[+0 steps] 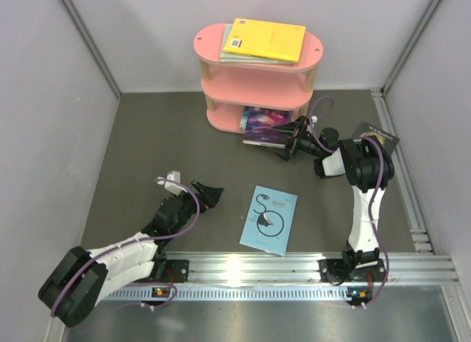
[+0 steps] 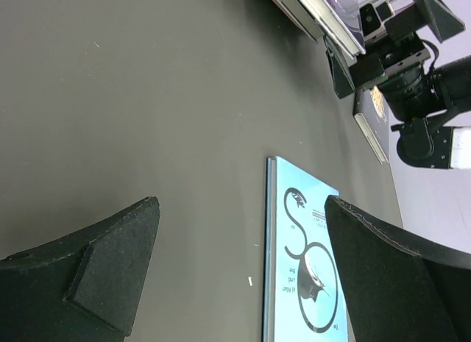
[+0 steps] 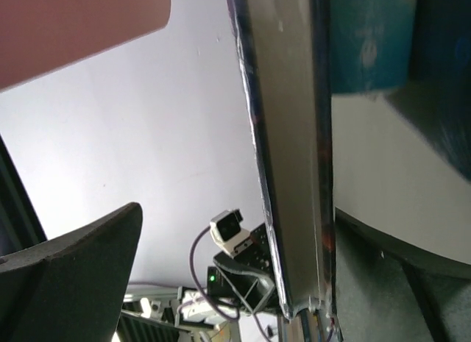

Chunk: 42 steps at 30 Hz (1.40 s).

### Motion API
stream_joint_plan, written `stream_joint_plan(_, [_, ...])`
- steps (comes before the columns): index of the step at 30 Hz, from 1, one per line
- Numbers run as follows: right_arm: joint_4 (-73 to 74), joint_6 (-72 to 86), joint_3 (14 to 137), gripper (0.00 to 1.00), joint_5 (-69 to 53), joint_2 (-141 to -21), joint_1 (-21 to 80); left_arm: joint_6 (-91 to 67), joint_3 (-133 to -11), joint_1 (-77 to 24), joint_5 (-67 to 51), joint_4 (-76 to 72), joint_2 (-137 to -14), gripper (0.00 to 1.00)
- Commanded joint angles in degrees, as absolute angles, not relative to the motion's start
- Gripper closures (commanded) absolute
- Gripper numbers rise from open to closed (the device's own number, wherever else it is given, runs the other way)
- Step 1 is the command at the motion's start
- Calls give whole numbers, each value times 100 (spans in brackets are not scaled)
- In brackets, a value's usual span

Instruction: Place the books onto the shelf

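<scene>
Blue swirl book [image 1: 269,219] flat; purplish book [image 1: 262,121] perhaps half inside shelf [image 1: 257,92]

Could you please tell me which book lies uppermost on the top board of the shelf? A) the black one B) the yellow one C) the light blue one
B: the yellow book lies on the top board of the shelf; the light blue book is on the table.

This is a robotics lab test cell. Plain pale lavender wall panels [image 1: 44,99] in silver metal corner framing [image 1: 88,40] box in a dark grey matte tabletop [image 1: 162,136]. A white-and-black left robot arm [image 1: 125,252] and matching right robot arm [image 1: 362,209] are bolted to a slotted aluminium rail [image 1: 294,265].
</scene>
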State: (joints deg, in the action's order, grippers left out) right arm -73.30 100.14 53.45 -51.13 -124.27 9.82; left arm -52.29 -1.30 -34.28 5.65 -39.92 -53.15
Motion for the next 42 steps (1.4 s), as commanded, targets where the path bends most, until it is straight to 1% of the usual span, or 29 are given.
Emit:
stream_joint_plan(1, [-8271,9870,5212,0,-5423,-12015,976,-5124,712,-3428,589,-4298,-5335,1])
stream_joint_plan(10, [-8332,9800,4826,0,-5546,-11804,993,-5115,694,-3428,598,-4263,-5326,1])
stream_joint_plan(15, [-8244,9440,4097,0,-5809,-11093,993,-5080,651,-3428,563,-4245,-5370,1])
stream_joint_plan(18, [-7605,8774,3491,0,-5941,-10373,976,-5071,624,-3428,536,-4236,-5423,1])
stream_joint_plan(19, [-6532,8432,3246,0,-5959,-9832,976,-5063,615,-3428,510,-4210,-5432,1])
stream_joint_plan(20, [-5791,7454,3174,0,-5942,-9504,976,-5054,607,-3428,501,-4210,-5440,1])
stream_joint_plan(21, [-4626,6757,3138,0,-5863,-9153,976,-5045,589,-3428,475,-4210,-5458,1])
stream_joint_plan(22, [-3344,5932,3181,0,-5349,-8349,967,-5045,580,-3428,457,-4210,-5475,1])
stream_joint_plan(23, [-408,4210,3530,0,-4804,-7941,1010,-5010,554,-3428,405,-4201,-5510,1])
stream_joint_plan(24, [562,3670,3690,0,-4146,-7571,1072,-4984,484,-3436,361,-4201,-5546,1])
stream_joint_plan(25, [1180,3343,3778,0,-3043,-6863,1116,-4957,422,-3437,291,-4201,-5624,1])
stream_joint_plan(26, [1996,3070,3736,0,-2684,-6534,1108,-4887,344,-3454,125,-4192,-5834,1])
stream_joint_plan(27, [2256,3007,3683,0,-2098,-6017,1107,-4861,125,-3532,27,-4201,-6010,1])
stream_joint_plan(28, [2607,2962,3596,0,-1805,-5829,1107,-4791,53,-3620,26,-4219,-6464,1])
stream_joint_plan(29, [3037,2953,3525,0,-1584,-5679,1099,-4755,-382,-3752,-130,-4245,-6738,1])
stream_joint_plan(30, [3206,2944,3446,0,-1356,-5565,1107,-4703,-604,-4084,-141,-4219,-7054,1])
stream_joint_plan(31, [3295,3005,3210,0,-1301,-5459,1107,-4633,-833,-4278,-123,-4132,-7693,1])
stream_joint_plan(33, [3174,3137,2719,0,-1536,-5458,1116,-4649,-1507,-4787,-53,-3860,-8320,1])
stream_joint_plan(34, [3068,3277,2559,0,-1642,-5475,1134,-4736,-1677,-4912,-53,-3885,-8880,1])
stream_joint_plan(35, [2946,3374,2418,0,-1731,-5502,1177,-4798,-1809,-5009,-53,-3946,-9138,1])
stream_joint_plan(37, [2611,3611,2041,0,-1854,-5546,1283,-5069,-2004,-5176,-350,-4410,-9743,1])
stream_joint_plan(40, [2244,3927,1637,0,-1732,-5563,1572,-5430,-2021,-5221,-992,-5304,-10342,1])
stream_joint_plan(42, [2048,4077,1494,0,-1758,-5581,1958,-5563,-2030,-5290,-1256,-5632,-10555,1])
